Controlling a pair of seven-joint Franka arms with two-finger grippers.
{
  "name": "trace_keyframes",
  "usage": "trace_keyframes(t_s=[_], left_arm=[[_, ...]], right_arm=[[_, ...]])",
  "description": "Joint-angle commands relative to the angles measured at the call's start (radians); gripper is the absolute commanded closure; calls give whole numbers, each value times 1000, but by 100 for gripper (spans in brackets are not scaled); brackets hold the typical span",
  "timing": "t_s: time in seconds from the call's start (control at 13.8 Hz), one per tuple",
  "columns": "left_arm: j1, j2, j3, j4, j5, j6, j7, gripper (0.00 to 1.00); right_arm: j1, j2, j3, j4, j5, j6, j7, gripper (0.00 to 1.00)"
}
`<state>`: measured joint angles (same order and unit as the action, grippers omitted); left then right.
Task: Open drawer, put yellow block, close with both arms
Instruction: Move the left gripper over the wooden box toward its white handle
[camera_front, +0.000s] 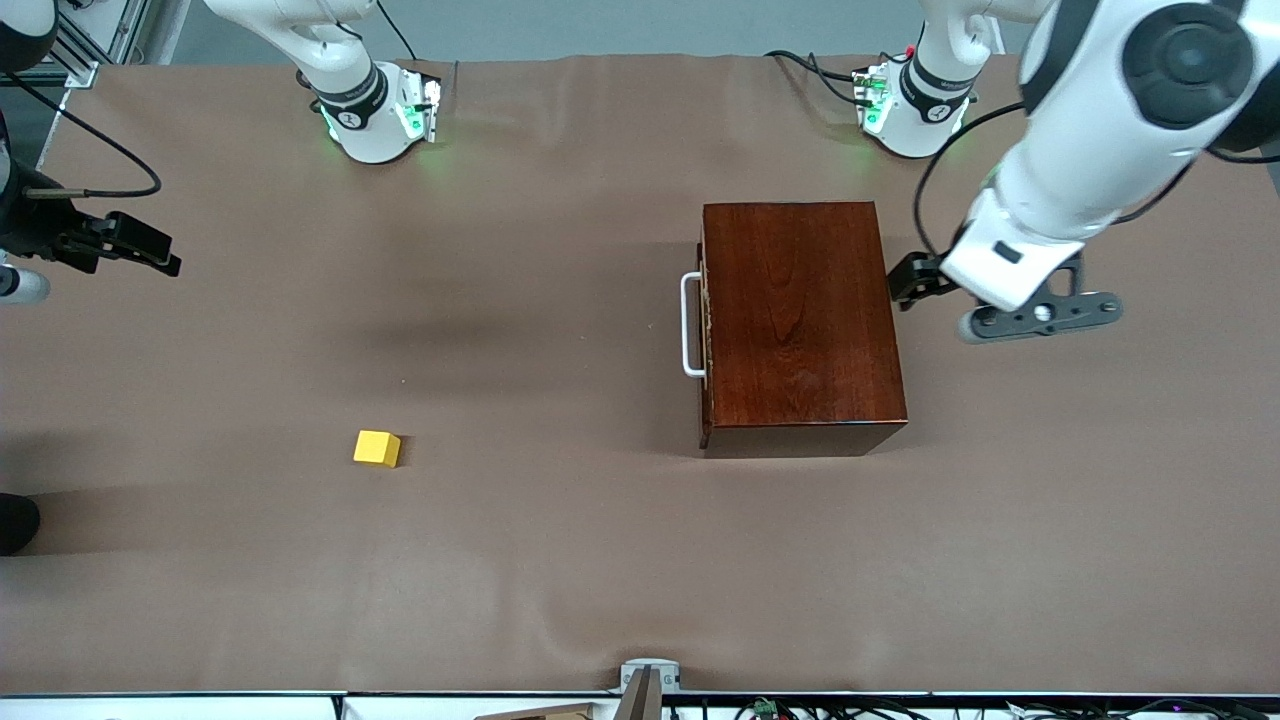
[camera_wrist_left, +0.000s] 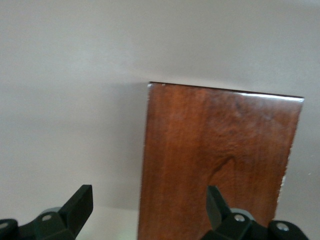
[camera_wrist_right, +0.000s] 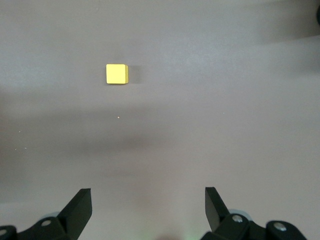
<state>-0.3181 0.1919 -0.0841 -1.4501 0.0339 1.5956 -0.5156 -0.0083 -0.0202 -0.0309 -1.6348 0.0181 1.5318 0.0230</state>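
Note:
The mahogany cabinet (camera_front: 800, 320) stands on the brown table, toward the left arm's end. Its drawer is pushed in, with only the dark front edge (camera_front: 705, 400) and white bar handle (camera_front: 690, 325) showing, facing the right arm's end. The yellow block (camera_front: 377, 448) lies alone on the table, nearer the front camera; it also shows in the right wrist view (camera_wrist_right: 116, 74). My left gripper (camera_front: 908, 280) is open and empty, up beside the cabinet's back; its wrist view (camera_wrist_left: 150, 202) shows the cabinet top (camera_wrist_left: 220, 150). My right gripper (camera_front: 140, 248) is open and empty (camera_wrist_right: 148, 202), high over the table's right-arm end.
Both green-lit bases (camera_front: 375, 115) (camera_front: 915, 105) stand along the table's edge farthest from the front camera, with black cables by them. A metal mount (camera_front: 650, 678) sits at the edge nearest the front camera. A dark object (camera_front: 15, 520) pokes in at the right arm's end.

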Motion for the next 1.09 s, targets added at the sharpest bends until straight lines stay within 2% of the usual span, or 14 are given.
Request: trace_keyframes(t_s=[0.0,0.29,0.58,0.8,1.01], left_arm=[[-77,78,4,66,-17,32,-102,0],[-228,210,12,125,-9,160,-306,0],[-323,303,21,158,4,318,-337,0],[-358,372,30,169,17,407,-336,0],[-364,460,30,177,17,614,-336,0]], right_arm=[[-9,-3,5,0,0,-2,-3,0],[-9,-3,3,0,-1,-1,-3,0],[-10,-3,5,0,0,-1,-3,0],[-12,-3,5,0,0,-4,-3,0],[-12,-3,5,0,0,-6,-3,0]])
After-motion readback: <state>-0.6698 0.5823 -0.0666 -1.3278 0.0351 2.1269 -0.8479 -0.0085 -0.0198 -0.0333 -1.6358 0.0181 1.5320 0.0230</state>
